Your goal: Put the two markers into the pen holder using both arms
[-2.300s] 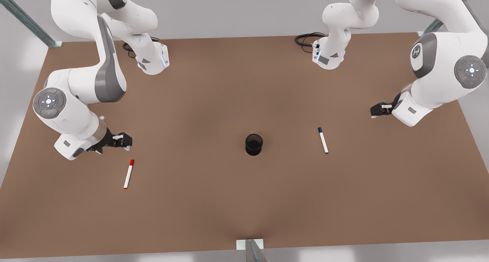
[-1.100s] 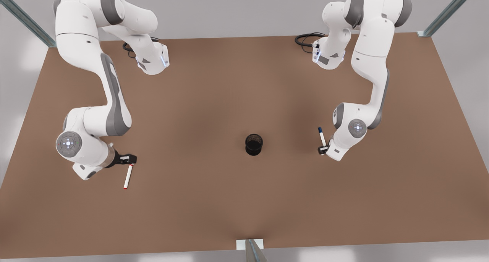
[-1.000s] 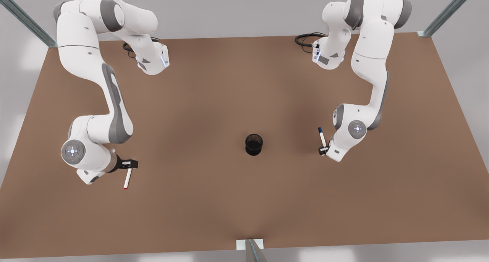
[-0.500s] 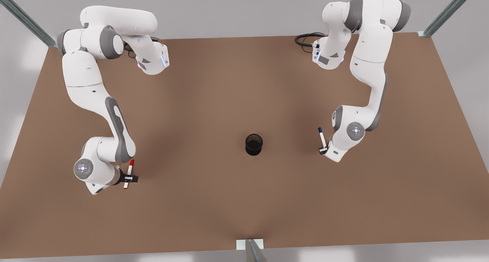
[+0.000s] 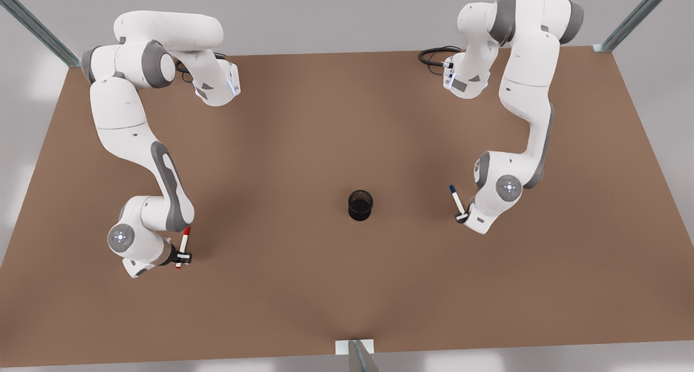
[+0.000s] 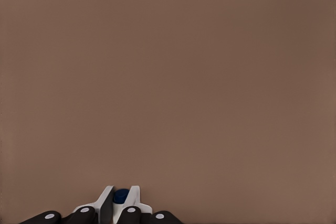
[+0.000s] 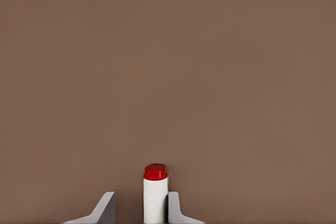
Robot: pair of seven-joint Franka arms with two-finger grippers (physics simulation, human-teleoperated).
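Your left gripper (image 5: pixel 460 217) has its fingers (image 6: pixel 107 203) closed on the thin white-barrelled marker with the dark blue cap (image 5: pixel 455 199). In the left wrist view the blue end sits pinched between the two pale pads. In the front view this is the arm on the front view's right, holding the marker near its lower end with the blue cap pointing up and away from the wrist.

Your right gripper (image 5: pixel 183 258), on the front view's left, has the thin white-barrelled marker with the red cap (image 5: pixel 183 244) between its fingers (image 7: pixel 173 207). In the right wrist view one pad touches the barrel while a gap shows on the other side, so the grip is not yet closed on the red marker. I cannot tell whether either marker has left the brown table (image 5: pixel 347 117).

The small black cylindrical mesh pen holder (image 5: pixel 360 205) stands upright between the two arms, well apart from both, and looks empty.

You seem to be at the grasp-and-lift step. Next you would need to close the right gripper, raise each marker, turn it upright and carry it over the cup's mouth. Take the arms in turn, as the opening is narrow and the grippers could meet above it.
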